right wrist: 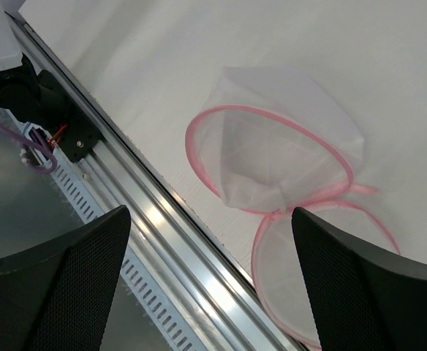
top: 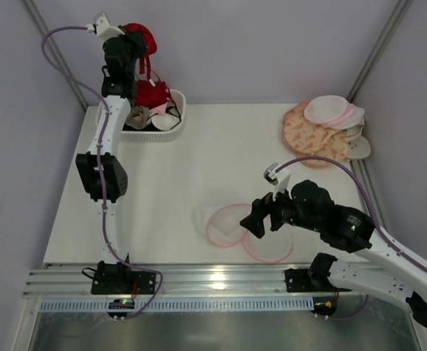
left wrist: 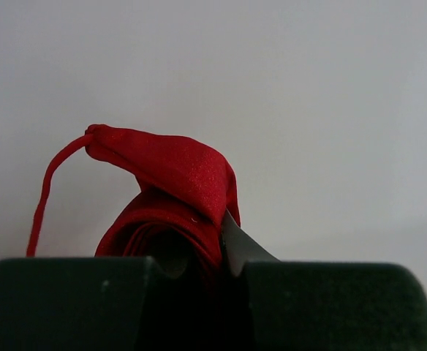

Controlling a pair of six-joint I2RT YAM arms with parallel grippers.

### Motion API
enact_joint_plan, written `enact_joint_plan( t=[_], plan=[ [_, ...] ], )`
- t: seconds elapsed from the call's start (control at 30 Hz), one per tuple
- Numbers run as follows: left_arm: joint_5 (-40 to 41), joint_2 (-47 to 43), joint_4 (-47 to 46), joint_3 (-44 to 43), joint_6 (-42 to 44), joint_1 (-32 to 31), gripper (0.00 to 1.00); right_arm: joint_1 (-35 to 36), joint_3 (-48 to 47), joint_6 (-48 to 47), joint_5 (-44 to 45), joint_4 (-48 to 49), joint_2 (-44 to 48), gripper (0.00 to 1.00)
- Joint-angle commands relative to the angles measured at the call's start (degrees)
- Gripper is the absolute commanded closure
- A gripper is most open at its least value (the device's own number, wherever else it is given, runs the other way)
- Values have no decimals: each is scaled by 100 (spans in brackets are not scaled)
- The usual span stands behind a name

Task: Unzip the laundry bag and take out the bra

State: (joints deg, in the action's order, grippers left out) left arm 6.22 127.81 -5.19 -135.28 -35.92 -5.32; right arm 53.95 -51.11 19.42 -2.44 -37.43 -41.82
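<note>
Near the table's (top: pixel 221 153) front edge the laundry bag (top: pixel 232 225) lies unzipped and flat, its two round halves side by side, long axis running left to right. The right gripper (top: pixel 261 217) hangs released over it. Far left, the left gripper (top: pixel 131 40) clenches a red bra (left wrist: pixel 177 183) above the basket (top: pixel 177 117).

In the left wrist view, the bottom edge cuts off both fingers of the left gripper (left wrist: pixel 199 267). Their dark pads hide the lower folds of the red bra (left wrist: pixel 177 175) pinched between them, and its strap (left wrist: pixel 42 197) drops out of sight behind the left pad. From above, the left arm (top: pixel 100 139) covers part of the bra, and the jumbled contents of the white basket (top: pixel 178 110) are too small to identify. In the right wrist view, one finger of the wide-spread right gripper (right wrist: pixel 210 219) and the bottom edge conceal part of the lower half of the laundry bag (right wrist: pixel 272 161).
</note>
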Motion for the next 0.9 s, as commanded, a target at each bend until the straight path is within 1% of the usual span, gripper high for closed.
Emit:
enact_joint_plan(
  t=[0.0,0.03,0.1,0.13,0.17,0.2,0.23,0.27,0.33,0.37,0.4,0.43,0.47,0.5,0.53,0.57,0.6,0.63,0.67,0.7,0.73,0.77,0.8,0.83,0.87],
  plan=[
    [11,411,-52,-122,-292,22,92,27,-267,-140,165,-63,-150,6],
    [2,533,-17,-43,-449,31,86,27,-276,-140,139,-19,-194,6],
    [-103,648,44,195,-626,66,80,28,-312,-123,129,16,-326,6],
    [-147,710,166,274,-835,66,67,27,-312,-88,121,25,-370,6],
    [-321,815,228,388,-951,101,59,27,-303,-70,103,77,-414,6],
    [-436,851,273,450,-1056,128,53,19,-294,-61,94,104,-475,6],
    [-489,877,290,511,-1144,137,40,19,-277,-26,94,122,-493,6],
    [-499,869,360,564,-1232,145,36,19,-276,0,129,148,-511,6],
    [-560,711,318,914,-1285,145,32,19,-241,27,217,166,-494,6],
    [-560,597,143,1099,-1329,145,27,19,-233,105,600,192,-467,6],
    [-586,274,80,1475,-1364,145,24,19,-198,167,787,184,-397,6],
    [-587,106,1,1661,-1382,145,7,19,-206,237,989,166,-371,6],
    [-761,-79,-69,1837,-1409,137,1,1,-215,394,1173,79,-362,5],
    [-823,-272,-139,2013,-1487,137,1,-8,-241,492,1576,26,-362,5],
    [-867,-700,-175,2389,-1523,128,0,-16,-267,597,1832,-53,-423,5],
    [-929,-922,-219,2593,-1549,111,1,-16,-302,755,2130,-315,-484,5],
    [-973,-1159,-297,2812,-1576,93,1,-34,-381,1096,2742,-483,-554,5],
    [-991,-1640,-350,3041,-1558,67,1,-51,-443,1325,3070,-693,-651,5],
    [-1043,-1880,-368,3478,-1550,-3,1,-69,-504,1606,3396,-1209,-887,5],
    [-1087,-2117,-360,3691,-1549,-30,0,-113,-566,2183,3651,-1475,-993,5],
    [-1192,-2581,-421,3928,-1567,-100,0,-139,-575,2476,3984,-1956,-1108,5],
    [-1219,-2812,-447,4383,-1558,-135,1,-192,-593,2836,4101,-2213,-1370,5],
    [-1237,-3049,-395,4605,-1567,-171,0,-227,-593,3231,4189,-2494,-1503,5],
    [-1263,-3512,-456,4851,-1593,-214,1,-314,-575,3940,4207,-2915,-1635,5],
    [-1298,-3726,-535,5115,-1611,-267,1,-315,-549,4277,4181,-3076,-1749,5]
  ],
)
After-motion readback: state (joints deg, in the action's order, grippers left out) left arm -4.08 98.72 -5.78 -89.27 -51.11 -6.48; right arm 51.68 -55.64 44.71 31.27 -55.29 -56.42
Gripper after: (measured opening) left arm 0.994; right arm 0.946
